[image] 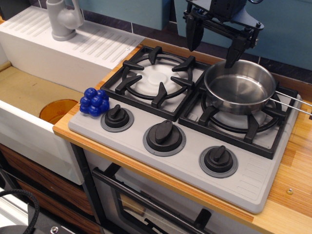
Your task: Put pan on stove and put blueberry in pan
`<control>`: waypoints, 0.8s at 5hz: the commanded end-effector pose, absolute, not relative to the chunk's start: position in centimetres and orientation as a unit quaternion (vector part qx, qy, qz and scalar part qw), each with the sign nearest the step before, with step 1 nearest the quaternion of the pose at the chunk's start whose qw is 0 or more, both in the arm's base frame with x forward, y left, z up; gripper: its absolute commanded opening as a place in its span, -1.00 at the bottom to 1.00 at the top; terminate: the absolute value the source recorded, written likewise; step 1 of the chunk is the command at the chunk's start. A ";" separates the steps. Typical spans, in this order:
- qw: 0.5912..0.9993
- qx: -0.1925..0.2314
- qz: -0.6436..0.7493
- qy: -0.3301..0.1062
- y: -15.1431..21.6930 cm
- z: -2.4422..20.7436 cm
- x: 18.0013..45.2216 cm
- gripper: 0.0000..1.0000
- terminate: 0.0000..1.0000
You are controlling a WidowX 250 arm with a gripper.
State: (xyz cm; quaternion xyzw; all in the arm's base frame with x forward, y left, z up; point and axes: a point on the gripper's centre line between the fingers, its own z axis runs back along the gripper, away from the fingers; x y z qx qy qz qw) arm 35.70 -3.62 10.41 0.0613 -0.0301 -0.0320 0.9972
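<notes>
Pan: small round shiny stainless-steel saucepan (240,87) sitting on the right burner grate, upright, interior bare; thin wire-loop handle runs off to the right edge of frame.
Stove: light grey toy two-burner cooktop (253,180) with black cross-shaped grates, white burner discs, three black knobs along its front edge; left burner uncovered.
Blueberry: cluster of glossy deep-blue plastic balls (94,102) at the stove's front-left corner, just beside the left-most knob, touching or nearly touching it; well apart from the pan.
Gripper: black two-finger gripper (214,46) above the pan's far rim, fingers spread wide, nothing between them; right fingertip close to the rim, contact not clear.
Bench: light wooden bench (292,195) carrying the stove.
Sink: white basin (29,131) to the left, with an orange disc at its bottom and a grey faucet (64,19) behind.
</notes>
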 end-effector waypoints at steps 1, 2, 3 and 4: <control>0.997 0.061 -0.032 -0.030 -3.6 10.4 35.7 1.00 -1.00; 0.997 0.053 -0.035 -0.048 -3.7 8.8 35.9 1.00 -1.00; 0.996 0.047 -0.039 -0.058 -3.5 7.8 36.2 1.00 -1.00; 0.996 0.044 -0.042 -0.067 -3.3 6.9 36.3 1.00 -1.00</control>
